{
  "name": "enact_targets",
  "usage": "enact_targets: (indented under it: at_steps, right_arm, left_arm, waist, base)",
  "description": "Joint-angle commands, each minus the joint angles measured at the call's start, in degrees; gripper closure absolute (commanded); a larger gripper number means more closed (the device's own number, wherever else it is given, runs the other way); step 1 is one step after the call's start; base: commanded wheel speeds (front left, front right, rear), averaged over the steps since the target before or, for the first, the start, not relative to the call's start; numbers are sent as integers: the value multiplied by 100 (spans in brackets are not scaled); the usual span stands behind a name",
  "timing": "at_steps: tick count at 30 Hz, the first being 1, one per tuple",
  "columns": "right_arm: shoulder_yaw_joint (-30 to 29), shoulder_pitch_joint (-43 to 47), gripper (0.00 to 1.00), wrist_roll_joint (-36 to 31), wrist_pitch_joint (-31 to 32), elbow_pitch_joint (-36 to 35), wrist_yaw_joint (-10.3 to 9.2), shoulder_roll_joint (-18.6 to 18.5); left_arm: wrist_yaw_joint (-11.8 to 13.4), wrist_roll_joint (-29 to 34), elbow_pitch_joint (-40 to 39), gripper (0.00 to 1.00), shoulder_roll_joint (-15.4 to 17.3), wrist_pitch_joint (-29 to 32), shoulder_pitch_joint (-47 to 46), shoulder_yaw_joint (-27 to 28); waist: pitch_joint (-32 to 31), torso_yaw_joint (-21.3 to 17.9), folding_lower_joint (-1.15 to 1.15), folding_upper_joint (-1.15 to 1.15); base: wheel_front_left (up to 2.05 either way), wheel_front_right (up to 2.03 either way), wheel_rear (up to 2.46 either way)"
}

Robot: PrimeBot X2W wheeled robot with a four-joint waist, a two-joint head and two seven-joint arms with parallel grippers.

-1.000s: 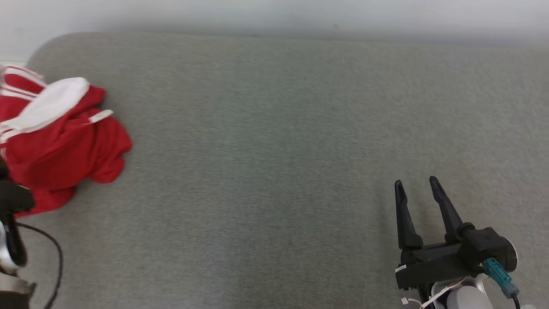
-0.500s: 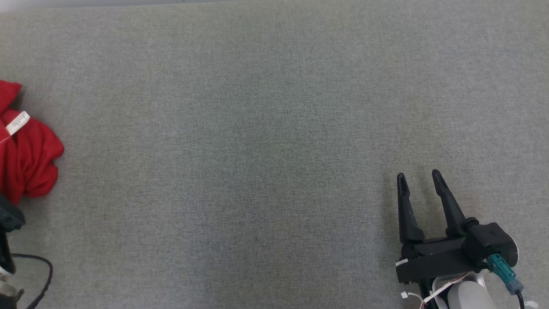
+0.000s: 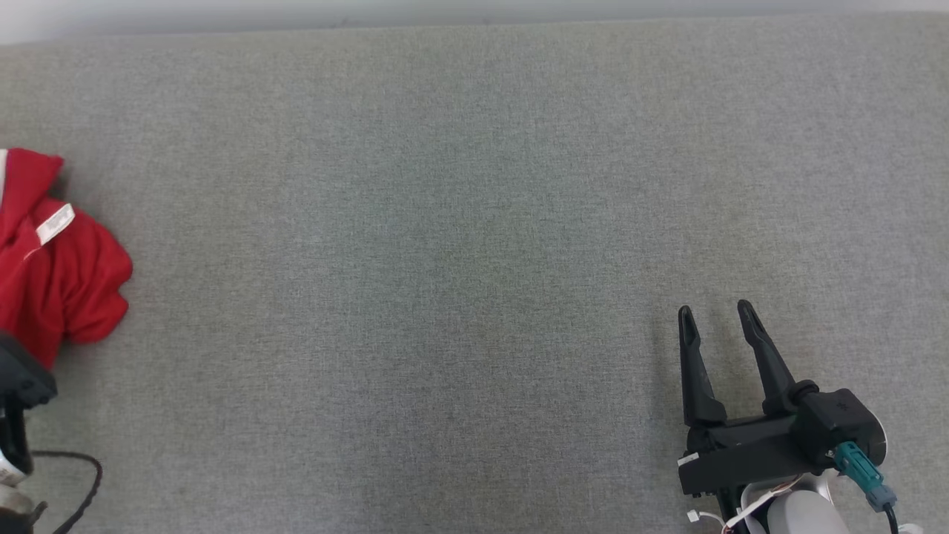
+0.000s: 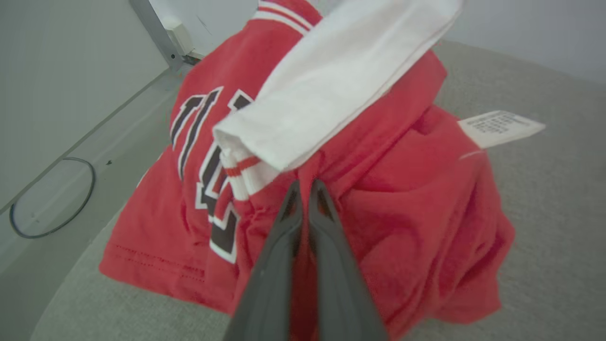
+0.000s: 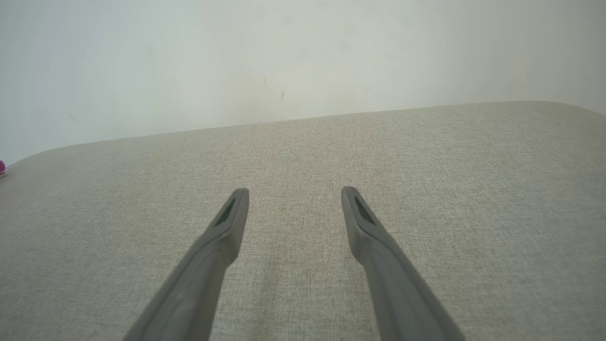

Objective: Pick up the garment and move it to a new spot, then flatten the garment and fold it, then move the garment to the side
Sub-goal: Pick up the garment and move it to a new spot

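Closest to the robot, the right tool (image 3: 712,311) hangs low over the bare grey worktop (image 3: 445,259). Its two fingers are spread wide, with nothing between them. The left tool (image 4: 305,182) is off at the left edge. Its fingers are pressed together, pinching a fold of the red garment (image 4: 402,213).

The garment sits in a crumpled heap at the far left of the worktop, well apart from the right tool. It looks soft, light and floppy (like a sports shirt), so it will likely sag and trail when lifted. One pinch in the middle of the heap may bring up only a bunch. A hem or a shoulder seems a better place to hold when laying it flat.

Farther back, a white sleeve (image 4: 341,80) lies over the top of the heap and a label (image 4: 499,127) sticks out. Behind it all is a pale wall (image 5: 303,57).
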Motion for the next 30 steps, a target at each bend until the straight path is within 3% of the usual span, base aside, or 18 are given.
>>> enact_targets:
  at_steps: [1, 6, 13, 22, 30]
  right_arm:
    - [-13, 45, 0, 11, -4, 20, -12, 26]
    - [15, 74, 0, 67, -4, 91, -12, 33]
    - [106, 150, 0, 200, -5, 231, -12, 49]
    - [283, 193, 0, 564, -4, 335, -12, 54]
    - [350, 199, 0, 763, -4, 399, -12, 55]
  left_arm:
    - [1, 77, -86, 100, 31, -135, -18, -5]
    - [72, 144, -497, 100, 105, -724, -201, -14]
    - [-115, 276, -1417, 100, 203, -1132, -630, -272]
    - [-358, 270, -2699, 100, -42, -784, -1302, -867]
    - [-533, 211, -3473, 100, -636, -357, -1752, -1672]
  waist:
    - [-58, 33, 0, -1]
    - [-247, 97, 0, -1]
    - [-672, 86, 0, -1]
    - [-927, -305, 0, -1]
    - [-981, -995, 0, -1]
  base:
    - [0, 0, 0]
    - [0, 0, 0]
    - [0, 0, 0]
    - [0, 0, 0]
    - [0, 0, 0]
